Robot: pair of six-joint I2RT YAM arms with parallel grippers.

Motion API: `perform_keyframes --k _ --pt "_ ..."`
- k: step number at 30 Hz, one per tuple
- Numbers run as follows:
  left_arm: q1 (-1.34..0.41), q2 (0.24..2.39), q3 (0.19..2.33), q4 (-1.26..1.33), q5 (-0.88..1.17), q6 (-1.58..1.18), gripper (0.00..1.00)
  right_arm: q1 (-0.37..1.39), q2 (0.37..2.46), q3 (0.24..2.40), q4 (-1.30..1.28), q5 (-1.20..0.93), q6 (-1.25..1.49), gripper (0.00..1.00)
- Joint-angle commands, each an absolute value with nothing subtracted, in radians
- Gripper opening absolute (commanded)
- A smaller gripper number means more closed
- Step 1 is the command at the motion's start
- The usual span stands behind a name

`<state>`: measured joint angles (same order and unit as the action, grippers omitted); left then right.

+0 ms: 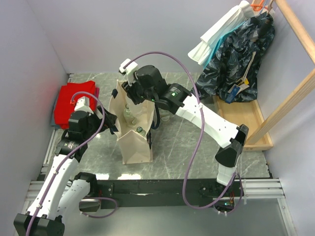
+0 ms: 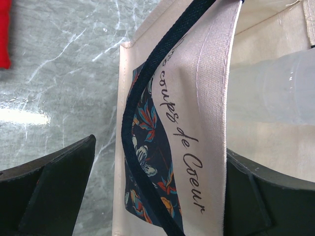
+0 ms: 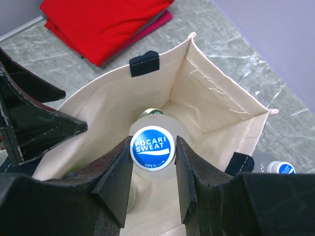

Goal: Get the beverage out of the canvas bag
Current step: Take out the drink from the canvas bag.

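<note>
The beige canvas bag (image 1: pixel 134 142) with navy straps stands upright and open between the arms. My right gripper (image 3: pixel 152 147) reaches into its mouth from above, and its fingers (image 3: pixel 115 179) press both sides of the blue "Pocari Sweat" cap of a clear bottle (image 3: pixel 152 146) held up off the bag's floor. In the top view the right gripper (image 1: pixel 134 96) is over the bag's far end. My left gripper (image 2: pixel 160 146) is open and straddles the bag's printed left wall (image 2: pixel 197 123); in the top view it (image 1: pixel 112 124) is at the bag's left rim. A pale bottle (image 2: pixel 275 93) shows inside.
A second bottle with a green cap (image 3: pixel 156 112) stands deeper in the bag. Another blue-capped bottle (image 3: pixel 284 168) stands on the table outside the bag. A red folded cloth (image 1: pixel 74 103) lies at the far left. A wooden rack with hanging clothes (image 1: pixel 236 64) stands at the right.
</note>
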<state>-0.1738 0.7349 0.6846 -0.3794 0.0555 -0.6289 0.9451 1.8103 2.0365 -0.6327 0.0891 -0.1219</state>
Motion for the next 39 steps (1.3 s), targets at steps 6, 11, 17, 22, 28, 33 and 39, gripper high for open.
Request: perform_keyframes --k 6,11,17,22,28,33,39 --pt "-0.176 0.741 0.695 -0.364 0.051 -0.607 0.98 0.943 1.625 2.100 -0.388 0.133 -0.167 0.00" --pt "-0.176 0.741 0.695 -0.365 0.049 -0.606 0.98 0.945 1.600 2.094 -0.384 0.158 -0.179 0.00" --pt "-0.176 0.749 0.695 -0.364 0.058 -0.607 0.98 0.945 1.526 1.997 -0.299 0.196 -0.198 0.00" --pt "-0.176 0.747 0.695 -0.360 0.060 -0.607 0.98 0.945 1.506 1.991 -0.291 0.228 -0.212 0.00" --pt "-0.176 0.744 0.692 -0.359 0.057 -0.607 0.99 0.946 1.480 1.956 -0.265 0.279 -0.229 0.00" --pt "-0.176 0.752 0.693 -0.359 0.063 -0.606 0.98 0.943 1.454 1.921 -0.232 0.310 -0.247 0.00" --pt "-0.176 0.741 0.692 -0.359 0.054 -0.609 0.99 0.945 1.437 1.904 -0.218 0.321 -0.255 0.00"
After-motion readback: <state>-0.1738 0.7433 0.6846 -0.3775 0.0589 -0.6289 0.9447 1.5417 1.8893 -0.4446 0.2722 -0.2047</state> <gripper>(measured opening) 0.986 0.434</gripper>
